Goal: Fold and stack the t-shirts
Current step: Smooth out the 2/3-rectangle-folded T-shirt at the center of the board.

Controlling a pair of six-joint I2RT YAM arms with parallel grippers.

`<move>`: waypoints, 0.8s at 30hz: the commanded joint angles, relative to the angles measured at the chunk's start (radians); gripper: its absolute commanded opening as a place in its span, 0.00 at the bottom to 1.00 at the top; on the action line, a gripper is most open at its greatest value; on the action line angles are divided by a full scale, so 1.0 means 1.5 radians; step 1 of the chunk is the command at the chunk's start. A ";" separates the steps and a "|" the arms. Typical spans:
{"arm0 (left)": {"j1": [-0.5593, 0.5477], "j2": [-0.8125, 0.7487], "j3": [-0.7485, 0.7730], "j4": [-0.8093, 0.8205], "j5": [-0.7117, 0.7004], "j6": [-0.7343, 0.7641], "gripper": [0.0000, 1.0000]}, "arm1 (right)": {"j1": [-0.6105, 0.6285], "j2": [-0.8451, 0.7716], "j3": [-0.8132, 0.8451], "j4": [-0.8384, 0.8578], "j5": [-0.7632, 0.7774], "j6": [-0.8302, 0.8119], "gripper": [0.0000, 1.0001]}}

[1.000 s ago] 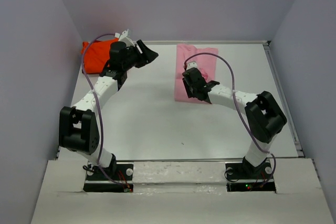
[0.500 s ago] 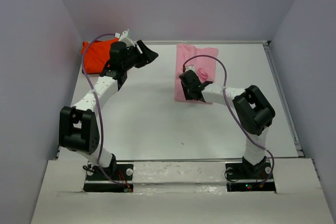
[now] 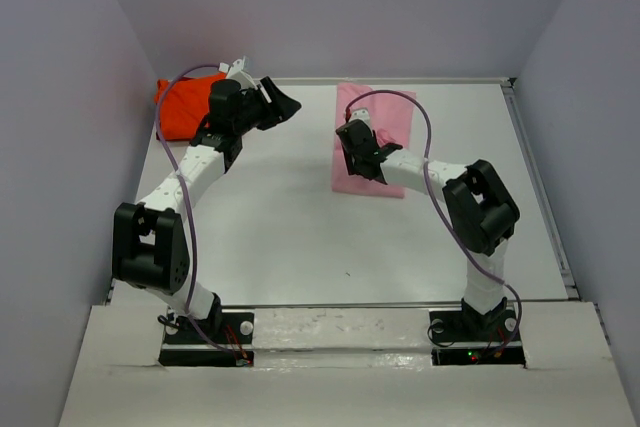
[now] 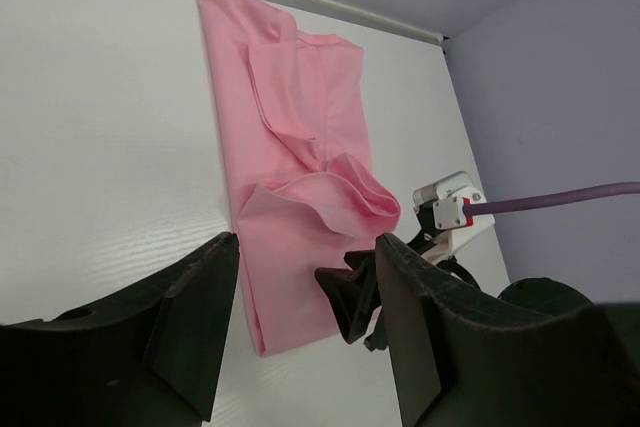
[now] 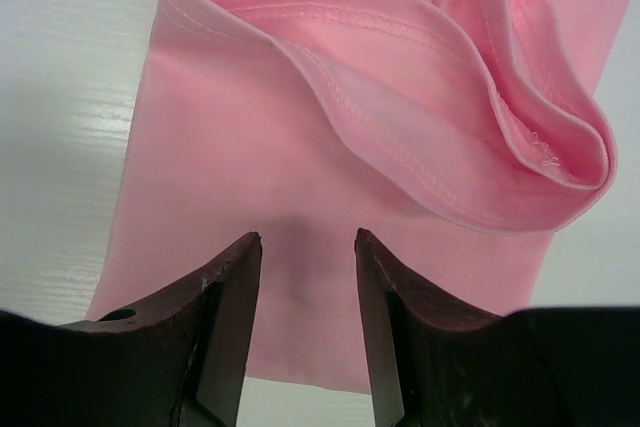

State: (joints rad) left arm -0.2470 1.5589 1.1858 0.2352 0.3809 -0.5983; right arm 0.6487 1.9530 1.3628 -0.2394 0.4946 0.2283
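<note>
The light pink t-shirt (image 3: 392, 115) lies as a long folded strip at the back middle of the table, with a loose fold bunched up on it (image 4: 345, 197). My right gripper (image 3: 355, 159) hovers low over its near end, open, with only flat pink cloth (image 5: 250, 127) under the gap between the jaws (image 5: 305, 237). The left wrist view shows that right gripper (image 4: 350, 302) above the strip. The orange-red t-shirt (image 3: 183, 107) sits crumpled in the back left corner. My left gripper (image 3: 285, 105) is held in the air to the right of it, open and empty (image 4: 306, 242).
Purple-grey walls close in the table on the left, back and right. A raised rim (image 3: 540, 182) runs along the right edge. White table surface (image 3: 290, 217) stretches between the two arms.
The right gripper has slid towards the back and slightly left along the pink t-shirt, its elbow swinging in. The left arm has stayed still.
</note>
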 commanded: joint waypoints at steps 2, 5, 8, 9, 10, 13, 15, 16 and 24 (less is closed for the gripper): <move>0.001 -0.022 0.007 0.011 0.007 0.011 0.66 | -0.022 0.033 0.045 -0.001 0.026 -0.008 0.49; 0.000 -0.023 0.007 0.009 0.004 0.013 0.66 | -0.050 0.045 0.052 -0.003 0.024 -0.006 0.48; 0.001 -0.023 0.008 0.009 0.005 0.013 0.66 | -0.071 0.053 0.059 -0.002 0.023 -0.009 0.48; 0.000 -0.023 0.007 0.009 0.005 0.012 0.66 | -0.071 0.055 0.060 -0.002 0.024 -0.010 0.48; 0.000 -0.023 0.007 0.010 0.005 0.012 0.66 | -0.081 0.056 0.062 -0.002 0.025 -0.012 0.48; 0.001 -0.023 0.008 0.010 0.005 0.013 0.66 | -0.100 0.061 0.066 -0.001 0.027 -0.020 0.48; 0.000 -0.023 0.006 0.010 0.005 0.013 0.66 | -0.108 0.066 0.073 -0.001 0.028 -0.023 0.48; 0.000 -0.023 0.007 0.010 0.005 0.013 0.66 | -0.108 0.066 0.075 -0.001 0.029 -0.025 0.48; 0.000 -0.019 0.006 0.011 0.006 0.012 0.66 | -0.130 0.112 0.137 -0.002 0.028 -0.052 0.48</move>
State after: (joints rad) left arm -0.2470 1.5589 1.1858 0.2348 0.3767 -0.5915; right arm 0.4644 2.0895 1.4929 -0.2539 0.5163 0.1802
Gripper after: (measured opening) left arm 0.662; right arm 0.482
